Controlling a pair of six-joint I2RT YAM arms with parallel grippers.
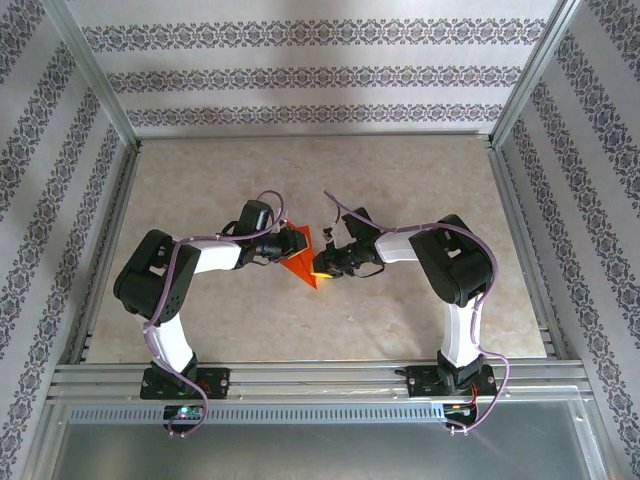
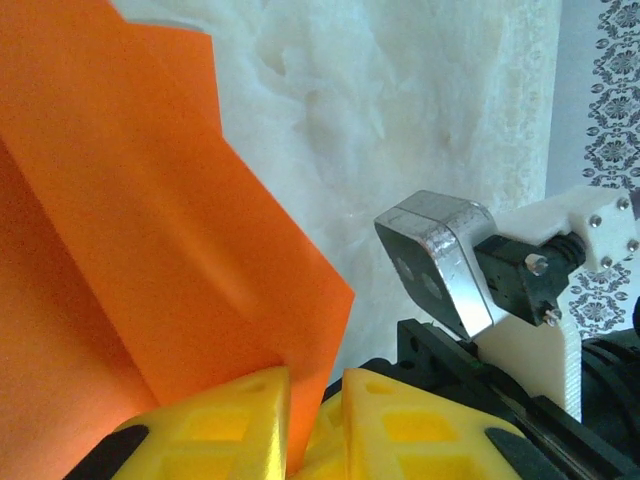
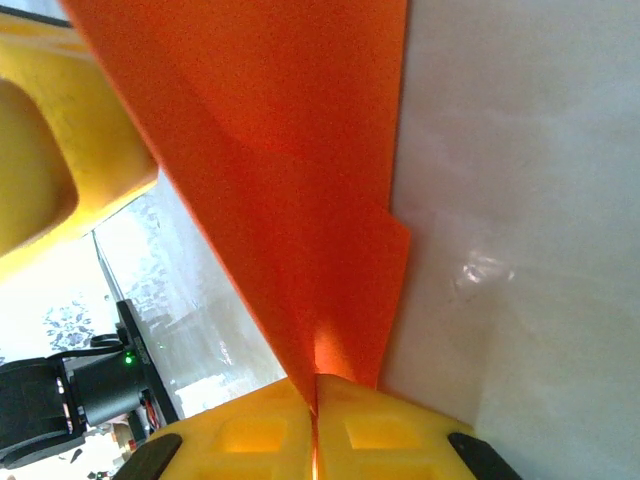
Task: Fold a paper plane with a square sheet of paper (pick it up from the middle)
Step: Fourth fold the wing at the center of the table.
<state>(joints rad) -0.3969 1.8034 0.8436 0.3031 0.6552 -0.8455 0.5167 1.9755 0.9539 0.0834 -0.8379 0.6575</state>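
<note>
The orange-red paper plane (image 1: pixel 302 258), a pointed triangle with layered creases, is held up off the table between both arms at mid-table. My right gripper (image 1: pixel 322 265) grips its lower right edge; in the right wrist view the yellow fingers (image 3: pixel 315 380) are pressed together on the paper (image 3: pixel 300 150). My left gripper (image 1: pixel 283 250) is at the paper's left side. In the left wrist view a flap of the paper (image 2: pixel 150 220) runs down between the yellow fingers (image 2: pixel 315 375). It lies against the left one, and a narrow gap separates it from the right one.
The beige marble-look tabletop (image 1: pixel 330 180) is fenced by metal rails and patterned walls. The right arm's wrist camera (image 2: pixel 440 260) sits close in front of my left gripper. A yellow finger of the left gripper (image 3: pixel 50 170) shows at the upper left of the right wrist view.
</note>
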